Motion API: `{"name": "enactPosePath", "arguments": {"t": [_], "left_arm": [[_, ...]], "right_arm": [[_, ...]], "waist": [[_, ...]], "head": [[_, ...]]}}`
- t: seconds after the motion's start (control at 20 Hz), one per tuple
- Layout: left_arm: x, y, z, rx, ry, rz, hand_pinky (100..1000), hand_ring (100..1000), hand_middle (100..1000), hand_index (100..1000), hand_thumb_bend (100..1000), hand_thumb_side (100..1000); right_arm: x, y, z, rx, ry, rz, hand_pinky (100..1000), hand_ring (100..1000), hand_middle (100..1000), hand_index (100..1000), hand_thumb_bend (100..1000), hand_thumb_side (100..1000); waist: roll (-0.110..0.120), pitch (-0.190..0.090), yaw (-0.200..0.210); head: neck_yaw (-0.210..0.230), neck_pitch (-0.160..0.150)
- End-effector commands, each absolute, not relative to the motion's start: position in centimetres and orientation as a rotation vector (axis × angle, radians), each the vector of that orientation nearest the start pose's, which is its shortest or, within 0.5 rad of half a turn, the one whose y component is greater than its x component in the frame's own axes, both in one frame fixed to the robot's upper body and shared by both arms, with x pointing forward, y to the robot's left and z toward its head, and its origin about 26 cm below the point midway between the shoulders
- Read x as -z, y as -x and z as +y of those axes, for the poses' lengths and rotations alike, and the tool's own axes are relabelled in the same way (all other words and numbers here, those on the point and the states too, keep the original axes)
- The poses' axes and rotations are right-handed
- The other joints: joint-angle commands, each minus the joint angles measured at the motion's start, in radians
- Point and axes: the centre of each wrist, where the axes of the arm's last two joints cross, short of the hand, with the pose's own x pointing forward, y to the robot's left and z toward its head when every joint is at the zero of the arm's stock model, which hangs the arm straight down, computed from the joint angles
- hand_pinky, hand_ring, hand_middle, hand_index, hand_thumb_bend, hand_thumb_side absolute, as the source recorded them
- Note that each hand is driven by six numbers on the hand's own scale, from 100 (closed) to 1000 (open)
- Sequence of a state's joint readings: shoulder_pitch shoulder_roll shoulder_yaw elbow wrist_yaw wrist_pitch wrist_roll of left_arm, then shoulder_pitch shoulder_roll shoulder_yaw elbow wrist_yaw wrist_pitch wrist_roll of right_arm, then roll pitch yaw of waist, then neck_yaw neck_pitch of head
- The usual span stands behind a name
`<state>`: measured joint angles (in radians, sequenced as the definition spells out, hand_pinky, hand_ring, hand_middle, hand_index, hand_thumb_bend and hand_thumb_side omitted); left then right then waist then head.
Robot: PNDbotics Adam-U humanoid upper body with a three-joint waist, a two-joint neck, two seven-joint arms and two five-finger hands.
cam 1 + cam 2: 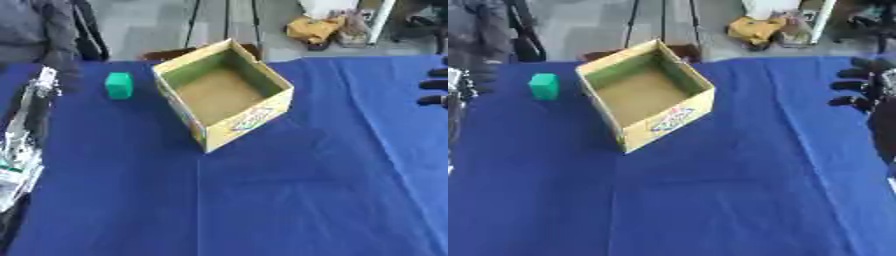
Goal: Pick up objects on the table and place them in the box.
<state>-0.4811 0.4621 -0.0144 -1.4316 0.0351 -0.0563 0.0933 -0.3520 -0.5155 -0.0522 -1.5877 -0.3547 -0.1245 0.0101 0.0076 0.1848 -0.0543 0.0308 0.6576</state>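
Observation:
An open yellow cardboard box (249, 120) stands askew at the middle of the blue-clothed table (262, 200); inside, only its green walls and brown floor show. A small green block (119, 85) sits on the cloth just left of the box, apart from it. My left arm runs up the left edge, and my left hand (45, 82) is a short way left of the block. My right hand (866, 87) hangs at the right edge, well right of the box, with its dark fingers spread towards the left and holding nothing.
Beyond the table's far edge there is a grey floor with a yellow bag (315, 27) and thin stand legs (191, 22). Wide blue cloth stretches in front of the box and to its right.

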Motion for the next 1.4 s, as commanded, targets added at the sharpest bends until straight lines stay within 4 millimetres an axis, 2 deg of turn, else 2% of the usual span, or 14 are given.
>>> {"name": "enactPosePath", "arguments": {"t": [0.05,0.2,0.4,0.6,0.7,0.75,0.85,0.9,0.95,1.1,1.25,1.4], "left_arm": [[-16.1,-38.6,32.8,0.321,-0.406,-1.987,773,771,717,866,367,979],[-16.2,-38.6,32.9,0.329,-0.415,-1.987,773,772,718,866,352,952],[-16.8,-38.7,33.2,0.369,-0.442,-1.983,774,774,721,867,372,837],[-18.7,-39.2,34.7,0.515,-0.596,-1.938,768,779,728,858,339,581],[-20.5,-39.7,35.8,0.637,-0.744,-1.897,760,780,730,842,377,409],[-21.2,-40.0,36.3,0.688,-0.811,-1.868,759,780,730,841,382,396],[-22.8,-40.7,37.2,0.798,-0.935,-1.801,747,778,731,815,474,236],[-23.9,-41.2,37.7,0.884,-1.021,-1.739,745,779,733,812,486,217],[-24.6,-41.9,38.1,0.963,-1.093,-1.664,743,782,739,807,540,206],[-25.5,-43.8,38.9,1.13,-1.221,-1.454,740,783,743,792,601,157],[-25.8,-45.5,39.2,1.21,-1.293,-1.3,740,781,741,785,607,127],[-25.6,-46.6,39.5,1.215,-1.345,-1.198,740,769,718,769,611,101]], "right_arm": [[-16.6,-35.1,-34.9,-0.206,0.084,-2.093,579,699,682,843,100,864],[-16.6,-35.1,-34.9,-0.207,0.084,-2.093,580,699,681,843,100,864],[-16.6,-35.1,-35.0,-0.208,0.083,-2.091,580,698,680,843,100,865],[-16.5,-35.1,-34.9,-0.214,0.081,-2.088,581,696,679,844,100,868],[-16.5,-35.2,-34.9,-0.219,0.079,-2.085,582,696,678,844,100,870],[-16.5,-35.2,-34.9,-0.221,0.078,-2.084,582,696,678,844,100,871],[-16.5,-35.2,-34.8,-0.227,0.075,-2.081,582,695,677,845,100,875],[-16.4,-35.2,-34.7,-0.233,0.072,-2.079,582,694,677,845,100,870],[-16.4,-35.3,-34.7,-0.239,0.069,-2.076,582,694,676,845,100,877],[-16.3,-35.3,-34.5,-0.26,0.062,-2.067,583,693,675,845,100,880],[-16.5,-35.4,-34.2,-0.279,0.054,-2.068,583,692,674,845,100,881],[-16.6,-35.5,-34.1,-0.296,0.05,-2.07,583,691,672,846,100,883]], "waist": [[-0.002,-0.019,-0.002],[-0.001,-0.019,-0.001],[-0.001,-0.019,-0.004],[-0.001,-0.018,-0.013],[0.001,-0.016,-0.02],[0.002,-0.015,-0.023],[0.006,-0.014,-0.032],[0.01,-0.013,-0.039],[0.014,-0.012,-0.044],[0.022,-0.007,-0.061],[0.027,0.003,-0.081],[0.029,0.02,-0.103]], "head": [[0.0,-0.01],[0.002,-0.009],[0.003,-0.01],[0.002,-0.014],[0.002,-0.021],[0.002,-0.023],[0.003,-0.026],[0.004,-0.03],[0.006,-0.033],[0.013,-0.039],[0.02,-0.051],[0.031,-0.064]]}}
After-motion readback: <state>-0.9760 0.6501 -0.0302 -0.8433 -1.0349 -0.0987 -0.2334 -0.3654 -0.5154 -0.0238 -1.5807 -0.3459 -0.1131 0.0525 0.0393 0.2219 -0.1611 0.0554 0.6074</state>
